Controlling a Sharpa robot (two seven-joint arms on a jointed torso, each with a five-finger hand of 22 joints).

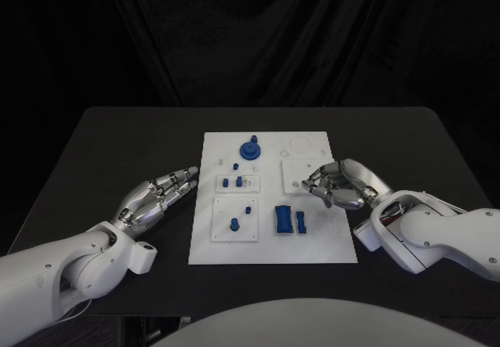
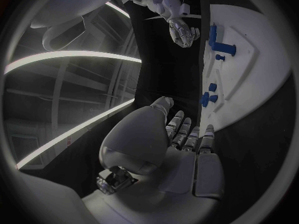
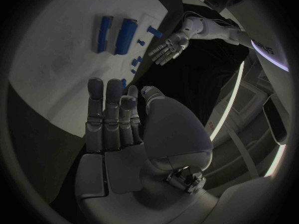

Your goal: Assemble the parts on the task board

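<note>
The white task board lies in the middle of the black table. On it sit a round blue part at the far end, small blue pieces on a raised square, more small pieces nearer me, and two upright blue blocks. My left hand is held on its side above the table just left of the board, fingers stretched out and holding nothing. My right hand hovers over the board's right edge, by a raised white square, with nothing in it. The right wrist view has its fingers straight, beyond them the blue blocks.
A ring-shaped outline marks the board's far right corner. Black table surface stretches to both sides and behind the board. A dark curtain hangs behind the table. In the left wrist view the board lies beside my left hand.
</note>
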